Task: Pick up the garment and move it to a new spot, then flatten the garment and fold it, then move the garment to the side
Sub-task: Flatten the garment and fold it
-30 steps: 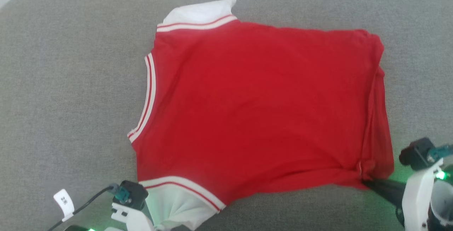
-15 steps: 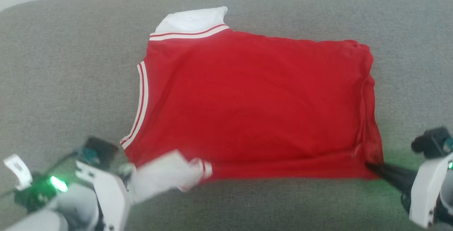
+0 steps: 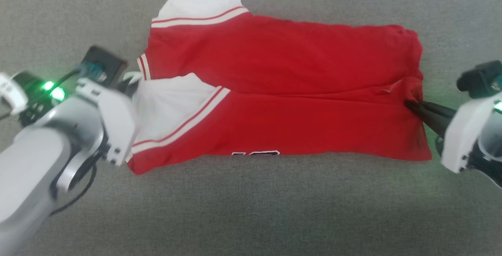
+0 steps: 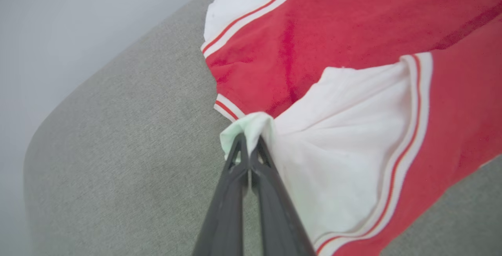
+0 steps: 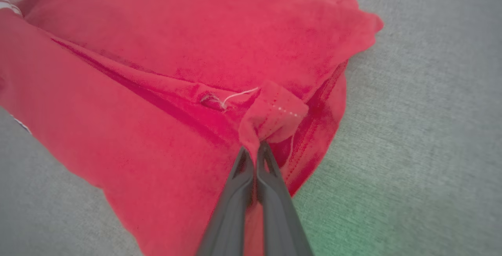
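Where a second ago the garment [image 3: 282, 56] lay open with its plain red back up, its robot-side edge is now folded in to about the middle, so it lies as a narrower band on the grey upholstered surface [image 3: 251, 209]. The left gripper [image 4: 248, 148], pressed together on the cuff of the white sleeve [image 3: 168, 103], has carried that sleeve up to just beside the striped collar [image 3: 143, 66]. At the end opposite the collar, the right gripper [image 5: 255, 150] pinches the red hem corner [image 5: 274, 111], which has likewise come up onto the body. Along the new fold, between collar and hem, a sliver of a dark, white-outlined number [image 3: 255, 153] now peeks out.
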### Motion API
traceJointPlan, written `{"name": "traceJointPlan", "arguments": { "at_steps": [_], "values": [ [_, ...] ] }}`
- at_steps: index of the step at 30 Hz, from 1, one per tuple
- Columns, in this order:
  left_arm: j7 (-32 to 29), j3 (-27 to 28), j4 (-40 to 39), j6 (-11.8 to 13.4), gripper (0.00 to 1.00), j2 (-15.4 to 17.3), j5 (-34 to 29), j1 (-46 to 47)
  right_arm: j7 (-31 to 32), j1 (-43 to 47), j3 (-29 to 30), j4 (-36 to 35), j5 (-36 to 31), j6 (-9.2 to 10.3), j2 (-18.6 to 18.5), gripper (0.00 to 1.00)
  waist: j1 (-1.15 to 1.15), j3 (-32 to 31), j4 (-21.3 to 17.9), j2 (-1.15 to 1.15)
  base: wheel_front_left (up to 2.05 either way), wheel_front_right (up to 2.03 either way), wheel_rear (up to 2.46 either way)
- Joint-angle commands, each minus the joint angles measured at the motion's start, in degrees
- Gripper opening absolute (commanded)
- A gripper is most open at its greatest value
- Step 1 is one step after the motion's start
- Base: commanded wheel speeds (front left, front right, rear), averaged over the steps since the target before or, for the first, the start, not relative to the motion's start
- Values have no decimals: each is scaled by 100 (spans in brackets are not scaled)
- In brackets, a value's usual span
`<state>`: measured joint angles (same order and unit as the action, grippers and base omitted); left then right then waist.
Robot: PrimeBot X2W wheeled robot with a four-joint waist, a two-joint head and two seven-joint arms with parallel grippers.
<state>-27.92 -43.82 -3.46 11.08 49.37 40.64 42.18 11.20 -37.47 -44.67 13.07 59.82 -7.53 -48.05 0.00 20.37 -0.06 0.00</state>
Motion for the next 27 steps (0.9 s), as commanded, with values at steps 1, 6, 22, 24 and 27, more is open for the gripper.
{"name": "traceJointPlan", "arguments": {
  "at_steps": [1, 6, 22, 24, 27],
  "values": [
    [63, -69, 313, -143, 0, -177, -112, 225, 54, -134, 5, 159, -75, 8, 151, 0, 0, 103, 25, 0, 0, 0, 0],
    [155, -313, 1406, -602, 0, -722, -215, 704, 247, -419, -141, 566, -164, 8, 517, 0, 0, 268, 17, 0, 0, 0, 0],
    [-265, -219, 3101, -998, 100, -1521, 665, 920, 489, -749, -398, 886, 66, 11, 628, 100, 0, 201, 35, 0, 0, 0, 0],
    [-366, -196, 2970, -918, 100, -1501, 711, 932, 396, -722, -294, 813, 88, 8, 562, 100, 0, 147, 68, 0, 0, 0, 0],
    [-511, -149, 2681, -733, 100, -1410, 755, 898, 193, -617, -97, 692, 40, 8, 429, 100, 0, 65, 123, 0, 0, 0, 0]
  ]
}}
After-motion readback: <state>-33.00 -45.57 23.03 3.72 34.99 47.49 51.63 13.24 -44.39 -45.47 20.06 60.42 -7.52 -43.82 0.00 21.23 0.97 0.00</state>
